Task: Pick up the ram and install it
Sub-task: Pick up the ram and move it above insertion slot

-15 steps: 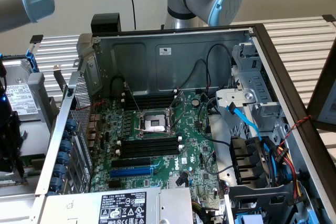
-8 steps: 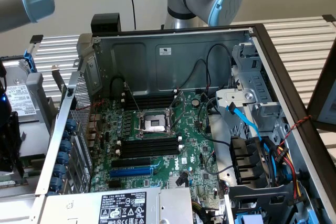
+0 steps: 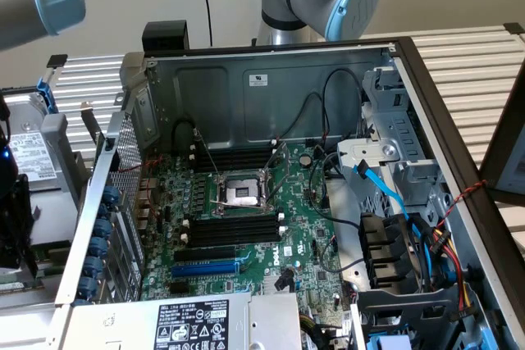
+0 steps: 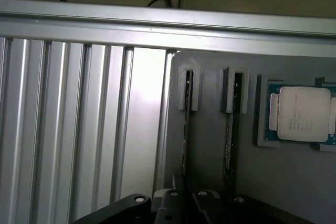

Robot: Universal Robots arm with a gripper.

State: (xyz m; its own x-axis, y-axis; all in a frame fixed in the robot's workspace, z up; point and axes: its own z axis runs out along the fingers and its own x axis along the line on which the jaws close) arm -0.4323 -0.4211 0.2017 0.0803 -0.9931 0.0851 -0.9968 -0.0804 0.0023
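In the wrist view a grey holder plate (image 4: 210,145) carries two ram sticks standing on edge in clips. One ram stick (image 4: 186,129) sits nearer the plate's edge, the other (image 4: 231,129) beside it. My gripper (image 4: 184,205) shows as black parts just over the near end of the first stick. In the exterior view the open computer case (image 3: 271,88) lies on the table with its green motherboard (image 3: 303,235). Long black memory slots (image 3: 234,229) lie on both sides of the CPU socket (image 3: 242,192).
A silver CPU (image 4: 304,119) rests in a pocket of the holder plate beside the sticks. Ribbed aluminium table (image 4: 68,129) lies alongside the plate. In the case, blue and black cables (image 3: 394,202) and a drive cage (image 3: 402,161) crowd the exterior view's right.
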